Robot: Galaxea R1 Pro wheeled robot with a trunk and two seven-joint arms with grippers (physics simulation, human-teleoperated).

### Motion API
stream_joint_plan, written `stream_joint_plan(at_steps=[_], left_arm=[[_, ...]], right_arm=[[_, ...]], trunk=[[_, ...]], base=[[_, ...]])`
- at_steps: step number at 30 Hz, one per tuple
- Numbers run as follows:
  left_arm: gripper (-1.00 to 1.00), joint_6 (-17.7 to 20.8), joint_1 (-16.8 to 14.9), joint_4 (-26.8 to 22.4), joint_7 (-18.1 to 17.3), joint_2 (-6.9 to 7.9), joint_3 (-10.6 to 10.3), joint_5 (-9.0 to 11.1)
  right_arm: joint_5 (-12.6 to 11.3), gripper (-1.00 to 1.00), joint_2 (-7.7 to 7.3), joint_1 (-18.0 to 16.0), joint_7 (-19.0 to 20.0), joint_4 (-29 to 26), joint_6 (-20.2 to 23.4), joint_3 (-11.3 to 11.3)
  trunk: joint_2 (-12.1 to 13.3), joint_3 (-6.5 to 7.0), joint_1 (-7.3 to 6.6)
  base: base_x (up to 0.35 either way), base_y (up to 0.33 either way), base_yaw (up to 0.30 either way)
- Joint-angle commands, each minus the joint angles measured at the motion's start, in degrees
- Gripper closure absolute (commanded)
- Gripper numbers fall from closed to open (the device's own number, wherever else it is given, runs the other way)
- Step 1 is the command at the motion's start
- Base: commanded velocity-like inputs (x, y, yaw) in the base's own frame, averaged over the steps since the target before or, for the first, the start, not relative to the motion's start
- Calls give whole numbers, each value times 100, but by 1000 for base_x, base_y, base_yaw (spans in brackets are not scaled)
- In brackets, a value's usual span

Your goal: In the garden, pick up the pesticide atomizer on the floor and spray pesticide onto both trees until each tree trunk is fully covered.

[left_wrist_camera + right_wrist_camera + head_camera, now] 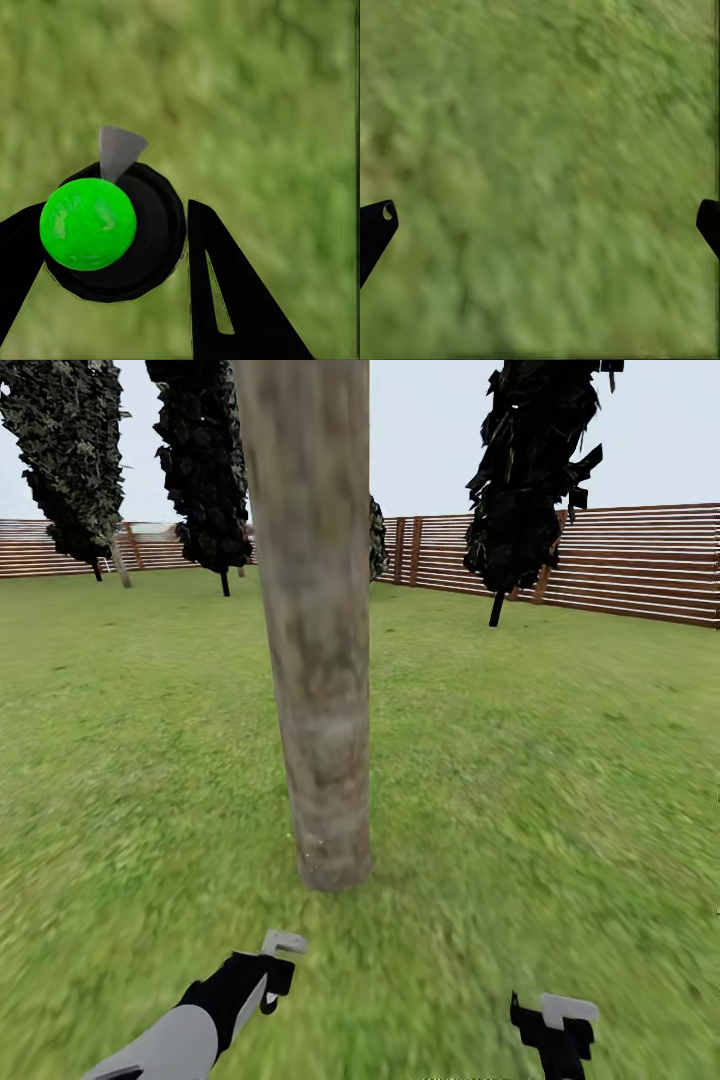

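1. Left hand [112, 247] is clamped on the atomizer [112, 232]; right hand [540, 217] is spread, empty.
2. Tree trunk [315, 660] stands dead ahead, near.
3. I raise the nozzle [118, 150], aim at the bark, sweep vertically.

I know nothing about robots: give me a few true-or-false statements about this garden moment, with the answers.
1. A thick bare tree trunk stands right ahead of the robot. True.
2. The left pincer is empty. False: its fingers sit on either side of a black round object with a bright green ball on top, apparently gripping it.
3. The right pincer is spread open over grass with nothing between its fingers. True.
4. A stone wall rings the lawn. False: it is a brown slatted wooden fence.
5. The trunk lies flat on the ground. False: it stands upright.
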Motion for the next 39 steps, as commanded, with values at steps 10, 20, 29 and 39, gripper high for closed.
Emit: stream_joint_plan(at_steps=[10, 20, 29, 39], left_arm=[[100, 260, -33, -64, -30, -34, 15, -47], [100, 1616, -839, -680, -77, 28, 25, 234], [100, 1795, -925, -1132, -91, -102, -17, 217], [100, 2179, -1333, -1187, -385, -125, -27, 217]], right_arm=[[-55, -100, -1, -4, -9, 11, -15, 32], [-38, -100, -9, -4, -9, 19, -18, 35], [-35, -100, -1, -4, -3, 19, -18, 48], [-28, -100, 8, 5, 0, 20, -18, 63]], trunk=[[-2, -5, -1], [-2, -5, -1], [-2, -5, -1], [-2, -5, -1]], base=[[-111, 0, -285], [-27, 0, -67], [-120, 32, 0], [-12, 3, 0]])
